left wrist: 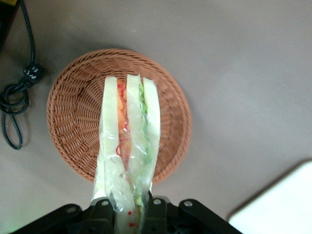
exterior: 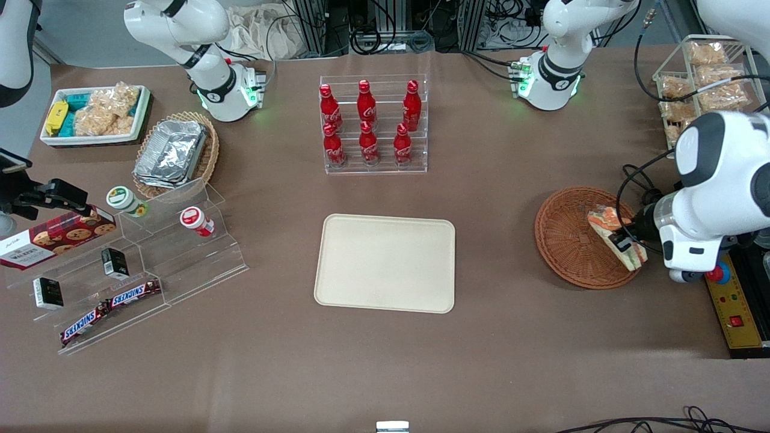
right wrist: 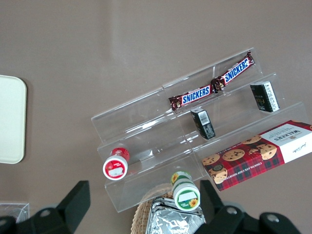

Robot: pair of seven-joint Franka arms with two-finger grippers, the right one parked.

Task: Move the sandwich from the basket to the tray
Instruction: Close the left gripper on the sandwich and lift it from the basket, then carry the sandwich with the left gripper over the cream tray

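Note:
The sandwich [exterior: 604, 219], a wrapped wedge of pale bread with orange-red and green filling, is held in my left gripper [exterior: 625, 243], which is shut across its middle. It hangs well above the reddish-brown wicker basket [exterior: 565, 237], over the basket's side toward the working arm. In the left wrist view the sandwich [left wrist: 129, 136] stretches out from the gripper [left wrist: 131, 212] over the basket [left wrist: 68, 102]. The cream tray [exterior: 385, 261] lies bare at the middle of the table, toward the parked arm's end from the basket; its corner shows in the left wrist view [left wrist: 285, 204].
A clear rack of red cola bottles [exterior: 373, 126] stands farther from the camera than the tray. A wire rack of bagged snacks [exterior: 707, 78] and a yellow control box [exterior: 737, 310] flank the working arm. A black cable [left wrist: 14, 102] lies beside the basket.

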